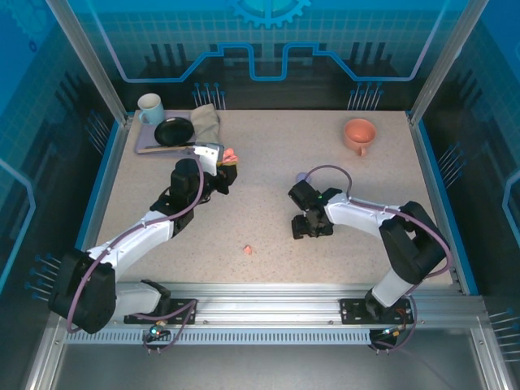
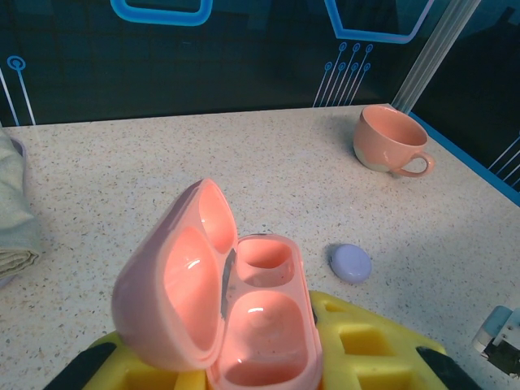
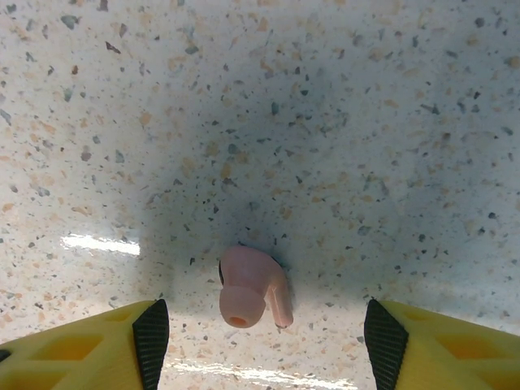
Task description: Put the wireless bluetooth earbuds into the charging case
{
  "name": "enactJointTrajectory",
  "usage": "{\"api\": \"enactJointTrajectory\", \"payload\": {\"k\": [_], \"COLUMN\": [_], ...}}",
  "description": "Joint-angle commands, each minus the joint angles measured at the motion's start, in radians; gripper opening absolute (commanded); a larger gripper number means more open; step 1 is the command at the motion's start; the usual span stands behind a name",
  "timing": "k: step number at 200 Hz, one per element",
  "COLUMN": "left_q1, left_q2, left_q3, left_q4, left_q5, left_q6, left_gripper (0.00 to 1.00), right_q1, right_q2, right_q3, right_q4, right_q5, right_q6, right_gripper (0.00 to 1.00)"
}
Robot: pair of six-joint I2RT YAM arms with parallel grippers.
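Note:
My left gripper (image 1: 223, 168) is shut on the pink charging case (image 2: 244, 317), held above the table at the back left with its lid open. Both wells of the case look empty. My right gripper (image 3: 266, 345) points down at the table, open, with one salmon-pink earbud (image 3: 248, 288) lying loose between its fingertips (image 3: 150, 337), touching neither. In the top view that gripper (image 1: 311, 231) covers this bud. A second pink earbud (image 1: 247, 250) lies on the table nearer the front, between the two arms.
A closed lilac oval case (image 2: 350, 263) (image 1: 302, 176) lies on the table behind the right gripper. A peach cup (image 1: 358, 134) stands at the back right. At the back left a tray (image 1: 146, 149) holds a black plate, a mug and a folded cloth (image 2: 12, 211).

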Motion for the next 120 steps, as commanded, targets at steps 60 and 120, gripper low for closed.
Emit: {"api": "enactJointTrajectory", "payload": {"k": [60,120], "left_q1": [0.007,0.007], "left_q2": [0.011,0.018], "left_q3": [0.036,0.048], "left_q4": [0.010,0.007], "left_q5": [0.018,0.022], "left_q6": [-0.010,-0.012], "left_gripper": [0.00,0.00], "right_q1": [-0.204,-0.357], "right_q2": [-0.032,-0.169], "right_q3": [-0.006,-0.033], "right_q4": [-0.025,-0.049], "right_q5": [-0.008,-0.029], "right_q6": [-0.088,-0.089], "right_gripper": [0.64,0.64]}}
